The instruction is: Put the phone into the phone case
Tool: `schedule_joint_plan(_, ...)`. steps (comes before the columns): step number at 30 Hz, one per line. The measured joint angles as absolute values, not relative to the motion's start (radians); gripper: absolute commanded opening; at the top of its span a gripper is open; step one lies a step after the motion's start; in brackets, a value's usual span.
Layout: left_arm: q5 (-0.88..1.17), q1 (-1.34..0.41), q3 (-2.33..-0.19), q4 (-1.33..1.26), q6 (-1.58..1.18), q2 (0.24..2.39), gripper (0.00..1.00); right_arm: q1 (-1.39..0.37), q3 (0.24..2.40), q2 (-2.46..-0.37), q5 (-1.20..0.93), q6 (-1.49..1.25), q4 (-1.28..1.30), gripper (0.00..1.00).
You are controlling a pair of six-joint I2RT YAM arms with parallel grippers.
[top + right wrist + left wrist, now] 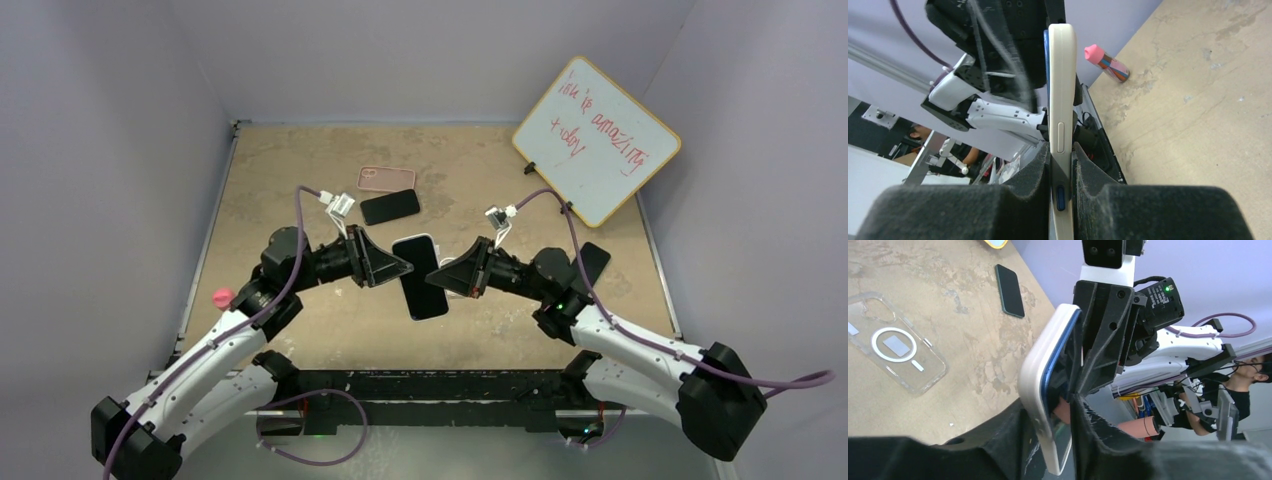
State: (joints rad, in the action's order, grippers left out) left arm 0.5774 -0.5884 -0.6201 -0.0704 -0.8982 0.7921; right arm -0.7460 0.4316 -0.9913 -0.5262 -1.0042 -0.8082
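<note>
— What's nearest the arms?
— A pink-capped marker (222,297) stands at the table's left edge, well apart from the rest. At mid-table, raised off the tan tabletop (300,160), is the blue phone (420,285). It sits in a white rounded phone case (1062,75), with a blue edge showing along the rim. The left gripper (406,270) is closing on one long side and the right gripper (446,280) pinches the other, clamped tight on phone and case.
— What's around them?
— A clear plastic case with a white ring (895,347) lies flat on the table near the held phone. A black phone (594,262) lies by the right arm.
— Farther back?
— A second black phone (390,207), with a pink case (387,178) just behind it. A whiteboard with red writing (597,140) leans at the far right.
</note>
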Motion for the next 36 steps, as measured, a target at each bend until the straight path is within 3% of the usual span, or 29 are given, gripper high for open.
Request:
schedule_joint_plan(4,0.588,-0.583,-0.6,-0.13,-0.916,0.792,0.0,-0.744,0.43,-0.978,-0.536,-1.001,-0.823,0.0)
schedule_joint_plan(5,0.597,-0.583,-0.597,-0.15,-0.922,0.79,0.0,-0.744,0.429,-0.978,-0.538,-1.001,-0.828,0.0)
schedule_joint_plan(11,0.622,-0.582,-0.591,-0.182,-0.92,0.78,0.0,-0.744,0.427,-0.974,-0.546,-1.003,-0.843,0.36)
schedule_joint_plan(16,0.654,-0.583,-0.591,-0.135,-0.844,0.777,0.0,-0.746,0.447,-0.974,-0.545,-0.999,-0.786,0.53)
schedule_joint_plan(20,0.688,-0.583,-0.591,-0.105,-0.806,0.773,0.0,-0.746,0.516,-0.974,-0.546,-0.971,-0.707,0.57)
schedule_joint_plan(27,0.738,-0.583,-0.587,-0.106,-0.781,0.746,0.0,-0.746,0.615,-0.989,-0.566,-0.921,-0.641,0.47)
schedule_joint_plan(33,0.75,-0.583,-0.558,-0.094,-0.774,0.742,0.0,-0.745,0.622,-1.035,-0.572,-0.9,-0.617,0.15)
schedule_joint_plan(35,0.735,-0.583,-0.56,-0.062,-0.77,0.748,0.0,-0.744,0.62,-1.039,-0.571,-0.89,-0.614,0.0)
schedule_joint_plan(36,0.728,-0.583,-0.568,-0.036,-0.766,0.761,0.0,-0.744,0.616,-1.036,-0.569,-0.882,-0.611,0.0)
